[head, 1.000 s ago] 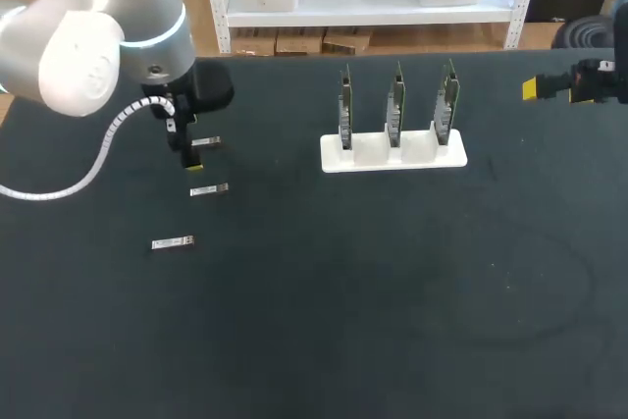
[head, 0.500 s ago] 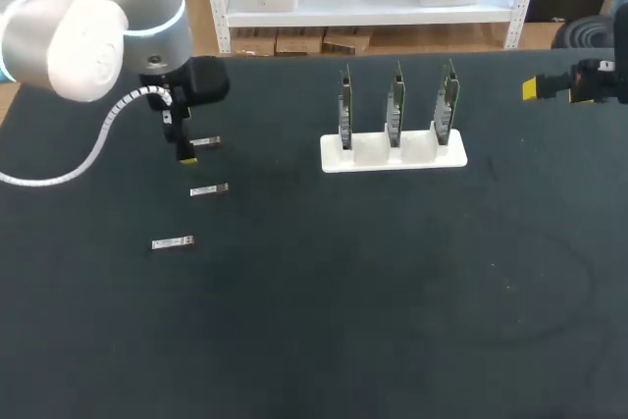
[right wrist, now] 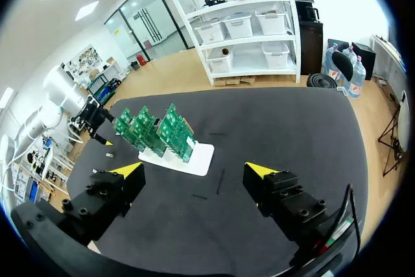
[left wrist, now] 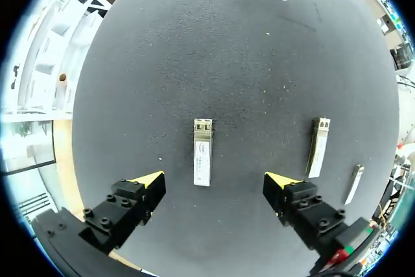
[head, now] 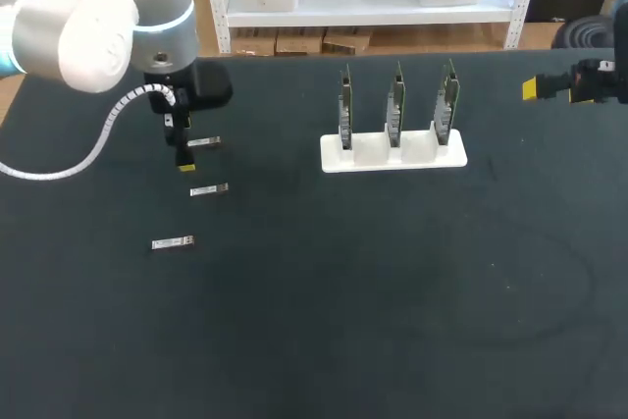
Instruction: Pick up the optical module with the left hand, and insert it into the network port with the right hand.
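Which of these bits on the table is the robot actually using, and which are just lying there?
For the job:
optical module beneath the open left jaws
circuit boards in their white stand

Lying about, for now:
second module beside the first
third module beyond that

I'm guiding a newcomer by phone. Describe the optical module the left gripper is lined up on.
From the white stand of three upright boards, look to the robot's left: three silver modules lie on the table. The optical module is the farthest from the robot, alone under the open left gripper.
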### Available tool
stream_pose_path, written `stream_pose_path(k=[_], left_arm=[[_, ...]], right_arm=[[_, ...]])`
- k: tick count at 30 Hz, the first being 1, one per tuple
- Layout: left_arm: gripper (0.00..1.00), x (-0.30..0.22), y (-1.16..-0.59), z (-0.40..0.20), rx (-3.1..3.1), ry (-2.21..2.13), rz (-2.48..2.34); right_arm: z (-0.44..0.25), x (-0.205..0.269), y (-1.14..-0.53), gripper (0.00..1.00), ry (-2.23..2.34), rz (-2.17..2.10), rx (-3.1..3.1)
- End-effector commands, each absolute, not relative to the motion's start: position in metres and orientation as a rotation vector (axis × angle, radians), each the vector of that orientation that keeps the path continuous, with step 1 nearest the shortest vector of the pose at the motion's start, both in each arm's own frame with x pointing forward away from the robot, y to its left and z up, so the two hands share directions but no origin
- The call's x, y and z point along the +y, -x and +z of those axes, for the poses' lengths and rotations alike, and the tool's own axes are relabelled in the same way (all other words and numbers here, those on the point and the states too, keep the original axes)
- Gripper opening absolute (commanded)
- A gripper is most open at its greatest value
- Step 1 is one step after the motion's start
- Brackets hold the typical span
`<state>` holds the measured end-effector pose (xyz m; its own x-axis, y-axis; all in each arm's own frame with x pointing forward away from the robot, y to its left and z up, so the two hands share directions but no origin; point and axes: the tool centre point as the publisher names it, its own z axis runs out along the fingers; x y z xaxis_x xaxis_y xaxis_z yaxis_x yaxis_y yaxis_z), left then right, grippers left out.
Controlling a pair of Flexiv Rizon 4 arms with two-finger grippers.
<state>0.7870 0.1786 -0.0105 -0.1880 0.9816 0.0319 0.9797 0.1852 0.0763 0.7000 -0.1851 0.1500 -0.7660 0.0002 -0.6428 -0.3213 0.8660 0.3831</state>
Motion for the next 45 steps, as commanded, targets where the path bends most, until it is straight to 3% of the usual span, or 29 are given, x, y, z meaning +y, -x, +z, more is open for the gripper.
stream_pose_path(k=[1,45], left_arm=[[1.00,0.177,-0.790,-0.011,2.401,-1.982,0.103],[1.00,0.170,-0.791,-0.022,2.415,-2.002,0.070]], right_arm=[[0.150,-0.185,-0.700,1.00,0.231,0.636,2.374],[0.150,-0.185,-0.700,1.00,0.231,0.636,2.374]])
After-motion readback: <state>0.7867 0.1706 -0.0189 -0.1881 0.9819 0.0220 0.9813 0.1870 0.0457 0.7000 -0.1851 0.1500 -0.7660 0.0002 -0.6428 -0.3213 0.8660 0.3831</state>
